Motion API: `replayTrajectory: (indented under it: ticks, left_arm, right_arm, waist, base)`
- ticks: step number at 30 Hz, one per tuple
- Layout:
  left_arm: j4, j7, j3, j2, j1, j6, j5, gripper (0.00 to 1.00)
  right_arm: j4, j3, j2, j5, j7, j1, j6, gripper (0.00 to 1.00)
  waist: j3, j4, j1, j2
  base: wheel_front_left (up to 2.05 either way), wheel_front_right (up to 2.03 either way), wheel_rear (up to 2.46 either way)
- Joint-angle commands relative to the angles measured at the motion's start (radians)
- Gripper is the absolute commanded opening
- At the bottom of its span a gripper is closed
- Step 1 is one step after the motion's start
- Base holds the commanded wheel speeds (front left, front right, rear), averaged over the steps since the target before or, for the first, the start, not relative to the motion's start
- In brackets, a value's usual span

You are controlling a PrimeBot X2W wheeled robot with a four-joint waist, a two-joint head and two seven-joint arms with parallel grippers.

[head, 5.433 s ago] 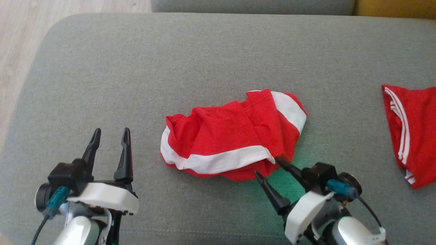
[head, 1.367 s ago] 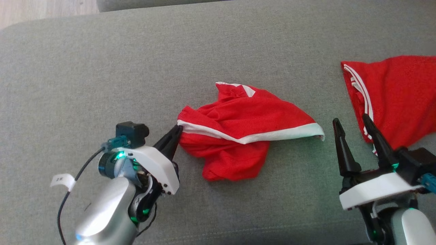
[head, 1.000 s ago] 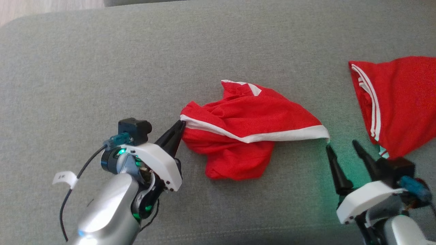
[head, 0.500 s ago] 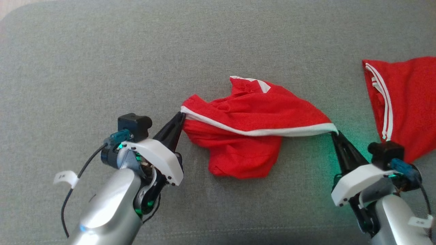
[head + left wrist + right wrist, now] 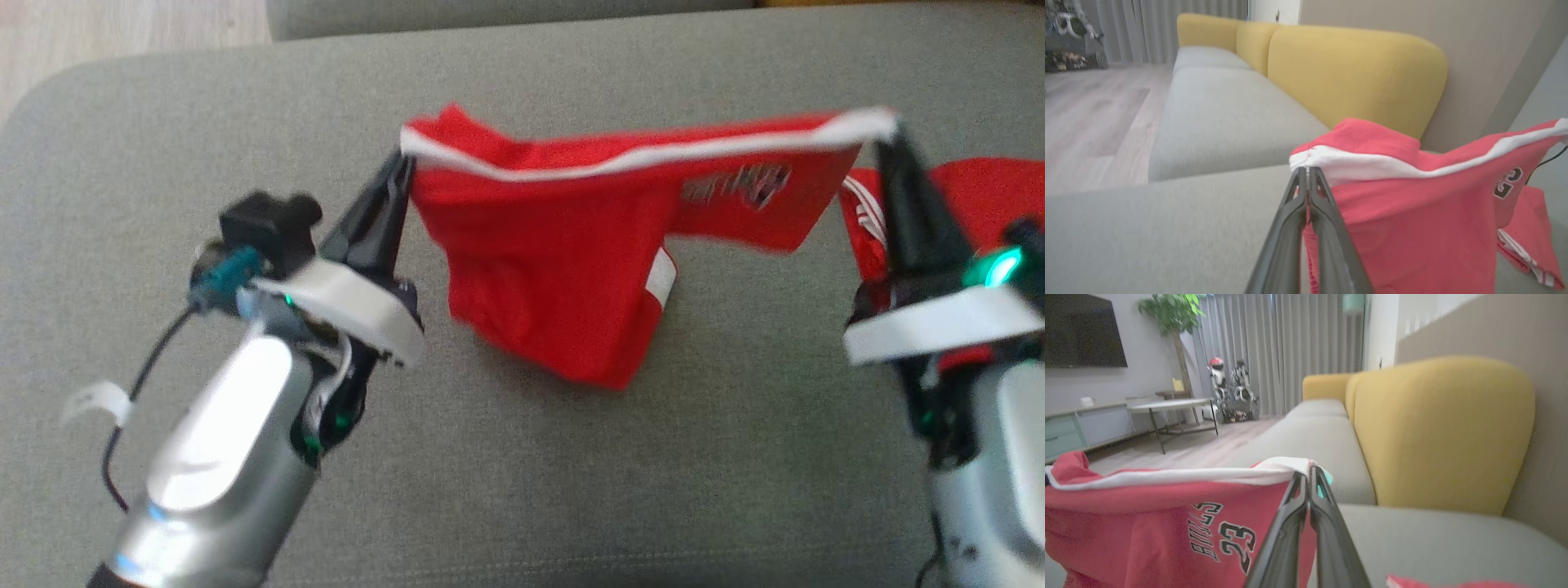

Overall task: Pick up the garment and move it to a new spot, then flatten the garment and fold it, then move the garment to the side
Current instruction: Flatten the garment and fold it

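A red garment [image 5: 563,269] with white trim and black lettering hangs stretched between my two grippers above the grey sofa cushion [image 5: 571,474]. My left gripper [image 5: 402,167] is shut on its left white-edged corner, seen close up in the left wrist view [image 5: 1306,173]. My right gripper [image 5: 888,135] is shut on the right end of the white trim, and in the right wrist view [image 5: 1308,473] the red garment [image 5: 1167,522] shows the number 23. Its lower part sags toward the cushion; whether it touches is unclear.
A second red garment with white stripes [image 5: 980,192] lies on the cushion at the far right, behind my right arm. Wooden floor [image 5: 122,33] lies beyond the cushion's rounded left edge. Yellow backrest cushions [image 5: 1355,73] rise behind the sofa seat.
Both grippers have risen with the garment, lifting it off the cushion and pulling it taut. The right gripper, open a second ago, shut on the trim's right end. The camera has shifted.
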Motion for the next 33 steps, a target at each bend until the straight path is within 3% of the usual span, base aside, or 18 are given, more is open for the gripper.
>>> replayTrajectory:
  ticks: [1, 9, 21, 26, 33]
  left_arm:
    - [-0.074, 0.004, 0.058, 0.036, -0.088, 0.014, 0.019, 0.0]
    - [-0.223, 0.048, 0.116, 0.088, -0.202, 0.058, 0.048, 0.0]
    - [-0.305, 0.106, 0.132, 0.107, -0.234, 0.085, 0.042, 0.0]
    - [-0.25, 0.085, 0.143, 0.096, -0.278, 0.056, 0.016, 0.0]
    - [0.0, -0.015, 0.174, 0.043, -0.486, 0.001, 0.003, 0.0]
  right_arm:
    - [-0.092, -0.002, -0.015, -0.01, 0.014, -0.07, -0.001, 0.0]
    - [-0.259, -0.079, -0.037, -0.022, 0.089, -0.187, -0.001, 0.0]
    - [-0.281, -0.107, -0.042, 0.015, 0.151, -0.231, -0.001, 0.0]
    - [-0.2, -0.068, -0.033, 0.059, 0.159, -0.31, -0.001, 0.0]
    - [0.097, 0.016, -0.017, 0.134, 0.082, -0.63, -0.001, 0.0]
  waist:
    - [-0.024, 0.002, 0.0, 0.0]
    - [-0.071, 0.015, 0.0, 0.0]
    - [-0.077, 0.018, 0.0, 0.0]
    - [-0.033, 0.013, 0.0, 0.0]
    - [0.05, -0.009, 0.0, 0.0]
  base:
    - [0.0, 0.0, 0.0]
    - [0.0, 0.0, 0.0]
    - [0.0, 0.0, 0.0]
    - [0.0, 0.0, 0.0]
    - [0.0, 0.0, 0.0]
